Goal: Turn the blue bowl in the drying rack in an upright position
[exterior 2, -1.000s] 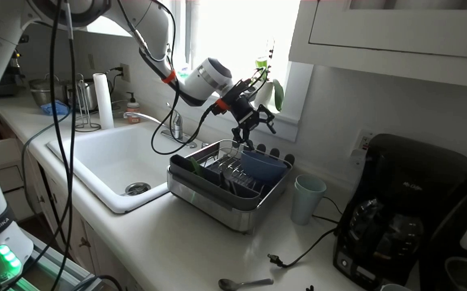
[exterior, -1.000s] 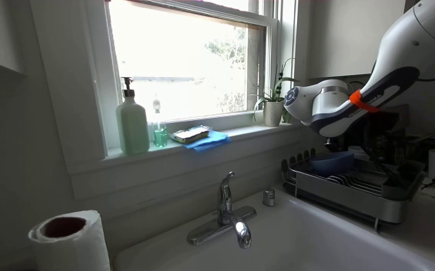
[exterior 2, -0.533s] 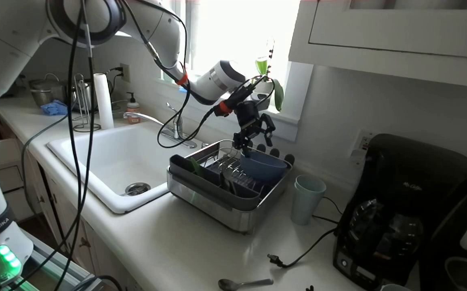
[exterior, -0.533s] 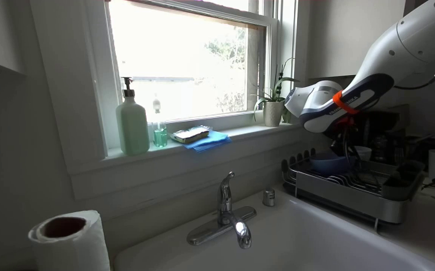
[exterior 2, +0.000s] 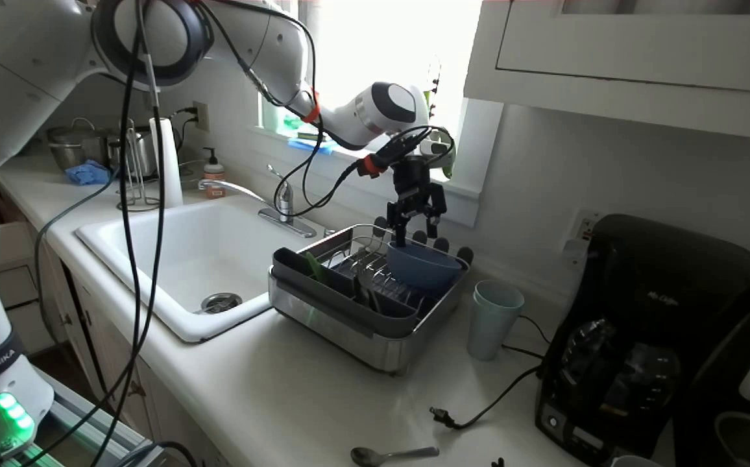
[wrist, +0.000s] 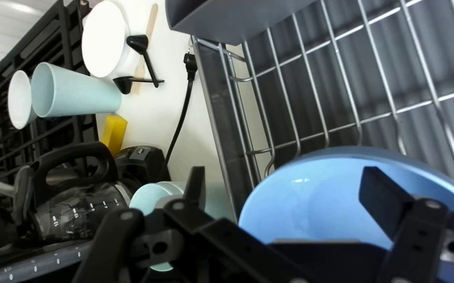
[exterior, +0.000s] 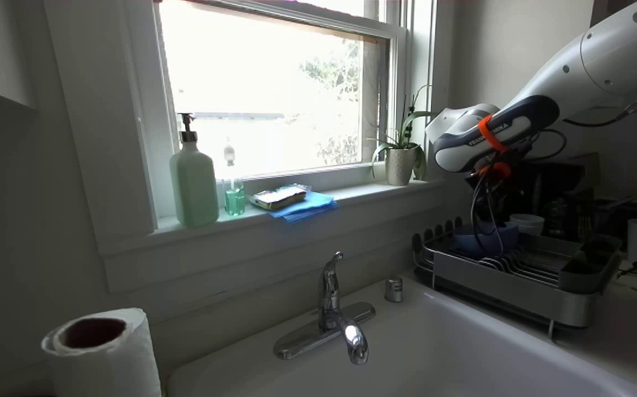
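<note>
The blue bowl sits tilted among the wires of the drying rack. Both also show in an exterior view, the bowl partly behind cables and the rack beside the sink. My gripper is open and points down just above the bowl's rim. In the wrist view the gripper has its fingers wide apart. One finger is in front of the bowl's inside, the other is left of its rim, outside it. I cannot tell whether a finger touches the bowl. The bowl's lower part is hidden.
A dark cutlery holder lines the rack's front side. Light cups and a black coffee maker stand to its right. The sink is at its left. A potted plant stands on the windowsill behind. Cables hang from the arm.
My gripper has swung but still points down at a slant, moving slightly right over the bowl. It stays open. The bowl and rack have not moved.
</note>
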`<state>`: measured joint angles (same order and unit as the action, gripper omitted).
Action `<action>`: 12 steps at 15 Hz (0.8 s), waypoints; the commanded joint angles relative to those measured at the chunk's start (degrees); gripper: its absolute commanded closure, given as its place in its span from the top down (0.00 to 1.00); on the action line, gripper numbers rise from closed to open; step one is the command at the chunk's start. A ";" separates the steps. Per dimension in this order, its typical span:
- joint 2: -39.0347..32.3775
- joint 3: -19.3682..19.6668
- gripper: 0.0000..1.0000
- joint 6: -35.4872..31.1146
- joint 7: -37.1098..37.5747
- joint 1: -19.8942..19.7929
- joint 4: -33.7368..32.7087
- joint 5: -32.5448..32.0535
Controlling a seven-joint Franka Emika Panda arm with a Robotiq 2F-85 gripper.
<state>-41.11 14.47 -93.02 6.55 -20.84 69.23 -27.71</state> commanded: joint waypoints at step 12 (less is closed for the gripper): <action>-9.09 2.74 0.74 4.33 9.04 -1.04 -10.37 11.20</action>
<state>-47.87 16.84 -90.88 15.04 -21.16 63.05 -19.54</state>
